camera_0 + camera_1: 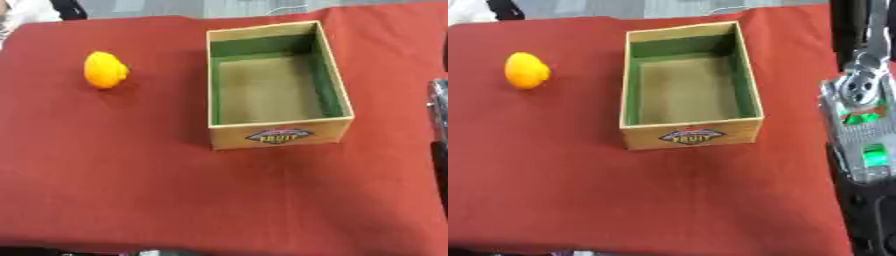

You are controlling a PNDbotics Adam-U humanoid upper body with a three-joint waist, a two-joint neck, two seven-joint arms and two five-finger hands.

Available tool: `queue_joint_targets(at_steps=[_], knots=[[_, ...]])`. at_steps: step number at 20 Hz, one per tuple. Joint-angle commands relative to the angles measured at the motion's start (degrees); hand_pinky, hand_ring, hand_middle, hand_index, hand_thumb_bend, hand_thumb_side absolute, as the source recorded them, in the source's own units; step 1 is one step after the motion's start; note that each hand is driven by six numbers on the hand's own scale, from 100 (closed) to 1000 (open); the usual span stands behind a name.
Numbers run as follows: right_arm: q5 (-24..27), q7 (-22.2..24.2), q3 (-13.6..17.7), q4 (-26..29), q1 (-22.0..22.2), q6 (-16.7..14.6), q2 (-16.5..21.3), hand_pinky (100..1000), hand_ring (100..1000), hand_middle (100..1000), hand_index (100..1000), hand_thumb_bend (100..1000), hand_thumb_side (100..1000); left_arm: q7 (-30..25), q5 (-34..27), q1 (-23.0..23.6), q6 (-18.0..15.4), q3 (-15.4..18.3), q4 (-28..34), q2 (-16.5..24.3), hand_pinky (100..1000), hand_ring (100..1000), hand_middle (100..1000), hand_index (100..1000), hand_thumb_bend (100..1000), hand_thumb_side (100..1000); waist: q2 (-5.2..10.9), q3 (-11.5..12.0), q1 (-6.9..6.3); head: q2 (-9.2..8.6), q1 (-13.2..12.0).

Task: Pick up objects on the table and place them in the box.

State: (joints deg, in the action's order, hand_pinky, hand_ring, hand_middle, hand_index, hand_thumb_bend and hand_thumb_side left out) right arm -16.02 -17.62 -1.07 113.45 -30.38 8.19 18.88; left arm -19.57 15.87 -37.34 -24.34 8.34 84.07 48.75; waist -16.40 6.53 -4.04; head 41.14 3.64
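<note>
I'm looking down at the red tablecloth [131,175] and there's one thing lying loose on it, a yellow-orange fruit [105,70], lemon-shaped, sitting by itself toward the far left. Well apart from it, to its right, stands the box [278,136], a cardboard one with green inner walls and a brownish floor, open at the top, a label on the near wall that reads something like "fruit". I see nothing inside the box. In my left eye view the right arm [859,100] barely shows, just a dark and silver sliver at the right edge. The right eye view gives me much more of it: a black and silver arm section running down the right side, with a round silver joint and small green patches on it, beside the box but not touching it. I can't make out the right hand itself in either view, so I can't tell how its fingers stand. The left hand shows nowhere.
</note>
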Motion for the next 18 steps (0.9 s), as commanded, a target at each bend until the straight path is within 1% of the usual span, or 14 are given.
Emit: queue_joint_targets(at_steps=[1,2,3,7,11,15,16,18], knots=[[0.19,0.40,-0.26,1.14,-1.26,0.12,0.61,818,786,591,881,100,1000,-2.67,2.70,-3.15,-1.71,-2.27,-3.77,6.27,691,740,745,934,570,935,0.75,-0.31,0.18,-1.08,-0.46],[0.22,0.53,-0.36,1.14,-1.38,0.16,0.62,818,786,591,881,100,1000,-3.56,3.60,-4.20,-2.22,-3.05,-5.23,6.55,692,742,747,935,599,941,0.68,-0.49,0.24,-1.23,-0.51],[0.25,0.64,-0.42,1.14,-1.46,0.21,0.64,819,786,591,881,100,1000,-4.43,4.47,-5.19,-2.71,-3.70,-6.64,6.50,695,747,751,939,650,944,0.64,-0.61,0.28,-1.34,-0.51],[0.34,0.96,-0.63,1.14,-1.59,0.35,0.72,819,787,591,881,100,1000,-8.01,8.05,-9.47,-4.48,-5.69,-12.46,4.75,701,758,763,951,713,953,0.62,-0.78,0.34,-1.54,-0.23],[0.51,1.12,-0.74,1.14,-1.46,0.43,0.61,820,787,590,882,100,1000,-11.44,11.48,-14.03,-6.68,-6.05,-18.03,2.31,707,767,775,964,718,943,0.59,-0.69,0.47,-1.65,0.04],[0.68,1.25,-0.84,1.14,-1.30,0.43,0.52,820,787,590,882,100,1000,-13.69,15.50,-18.09,-9.01,-5.78,-23.80,-0.75,719,783,800,971,693,926,0.53,-0.84,0.37,-1.65,-0.14],[0.71,1.28,-0.87,1.14,-1.35,0.41,0.54,820,787,590,882,100,1000,-12.66,19.88,-19.40,-10.45,-5.62,-26.49,-1.93,718,784,804,973,693,924,0.53,-0.93,0.37,-1.62,-0.18],[0.74,1.36,-0.95,1.14,-1.45,0.41,0.56,820,787,590,882,100,1000,-8.45,28.79,-21.55,-13.76,-5.30,-31.57,-4.26,719,787,810,978,683,913,0.48,-1.02,0.39,-1.58,-0.25]])
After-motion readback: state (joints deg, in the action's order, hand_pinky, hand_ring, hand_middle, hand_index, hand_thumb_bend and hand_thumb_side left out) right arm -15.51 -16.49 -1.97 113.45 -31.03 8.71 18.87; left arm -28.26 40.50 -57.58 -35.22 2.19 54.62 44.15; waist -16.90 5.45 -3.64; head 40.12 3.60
